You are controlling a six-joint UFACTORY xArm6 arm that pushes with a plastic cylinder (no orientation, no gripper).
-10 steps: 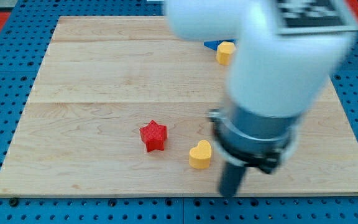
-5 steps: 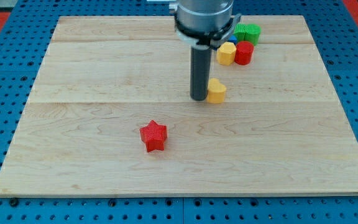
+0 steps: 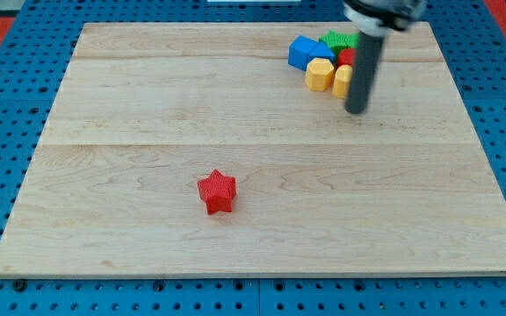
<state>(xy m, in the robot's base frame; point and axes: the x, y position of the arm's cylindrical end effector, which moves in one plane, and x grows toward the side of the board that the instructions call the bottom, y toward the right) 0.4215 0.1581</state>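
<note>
- My tip [image 3: 356, 111] rests on the wooden board [image 3: 148, 105] near the view's top right. It is a bare rod with nothing to open or close, and it grips nothing.
- The rod stands upright, its long axis running from the tip up toward the view's top, where the arm leaves the picture.
- Nearest the tip is a yellow block [image 3: 342, 80], just to the view's left of the rod and partly hidden by it. I cannot tell whether they touch, nor make out its shape.
- Packed against that block are a yellow hexagonal block [image 3: 320, 74], a blue block [image 3: 303, 52], a green block [image 3: 336, 40] and a sliver of a red block [image 3: 347, 58] behind the rod.
- As a judgement: the cluster is tight, so any sideways slide of the rod could scatter several blocks together.
- A red star block [image 3: 217, 191] lies well apart, toward the view's lower middle.
</note>
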